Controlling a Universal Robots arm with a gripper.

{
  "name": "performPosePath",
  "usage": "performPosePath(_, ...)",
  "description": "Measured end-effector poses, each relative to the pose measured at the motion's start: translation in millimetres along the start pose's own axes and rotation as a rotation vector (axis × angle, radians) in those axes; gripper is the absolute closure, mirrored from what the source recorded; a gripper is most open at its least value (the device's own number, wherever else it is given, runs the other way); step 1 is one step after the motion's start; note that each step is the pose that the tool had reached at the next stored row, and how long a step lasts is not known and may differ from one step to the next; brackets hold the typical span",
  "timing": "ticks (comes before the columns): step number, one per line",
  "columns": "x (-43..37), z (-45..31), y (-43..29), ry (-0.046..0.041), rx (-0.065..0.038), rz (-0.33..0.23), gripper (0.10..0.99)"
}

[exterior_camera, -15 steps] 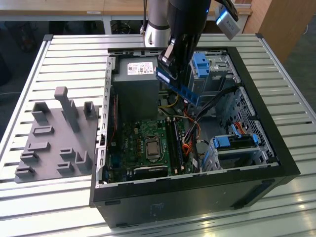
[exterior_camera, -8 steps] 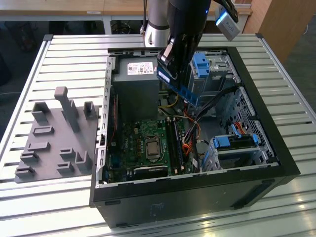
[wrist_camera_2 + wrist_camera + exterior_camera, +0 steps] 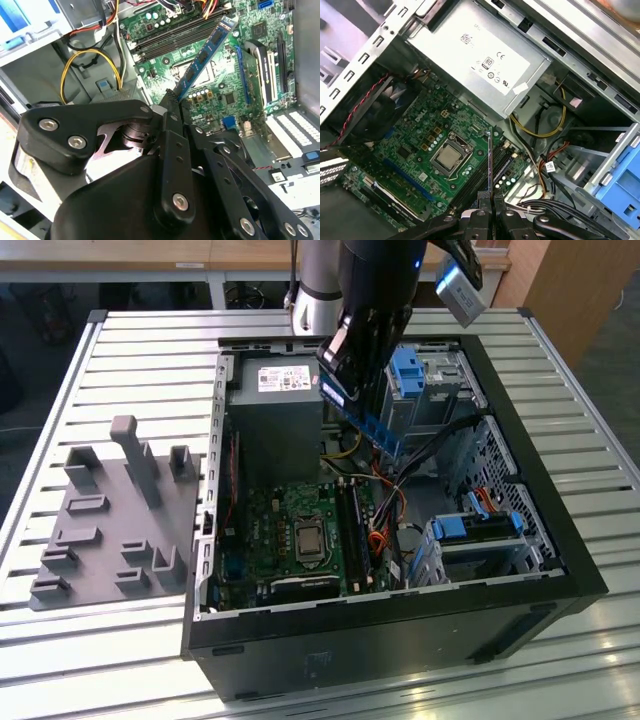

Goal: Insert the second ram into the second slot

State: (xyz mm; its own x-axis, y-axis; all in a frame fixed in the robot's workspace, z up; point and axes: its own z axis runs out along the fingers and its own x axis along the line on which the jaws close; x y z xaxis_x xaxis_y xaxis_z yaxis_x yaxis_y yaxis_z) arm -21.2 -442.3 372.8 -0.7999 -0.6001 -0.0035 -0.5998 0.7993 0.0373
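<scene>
Second wrist view: the hand (image 3: 169,100) clamps the second ram (image 3: 204,56) near its middle, its long axis slanting away (far end over the motherboard (image 3: 215,107)).

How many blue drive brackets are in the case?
2. One blue bracket beside the arm; one nearer the camera, at the exterior view's right. Others may be hidden.

Your worktop (image 3: 120,350) is ribbed bare metal with a dull sheen. The fixture block (image 3: 110,530) at the exterior view's left looks like matt grey plastic. The end effector (image 3: 171,100) is matt black with bright metal screws. The second ram (image 3: 202,57) is smooth blue board, and the motherboard (image 3: 415,150) is glossy green.
</scene>
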Motion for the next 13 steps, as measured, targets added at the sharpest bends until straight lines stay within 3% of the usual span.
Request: performPosePath(13, 0.0, 0.5, 0.0, -0.0044, 0.002, 0.148, 0.949)
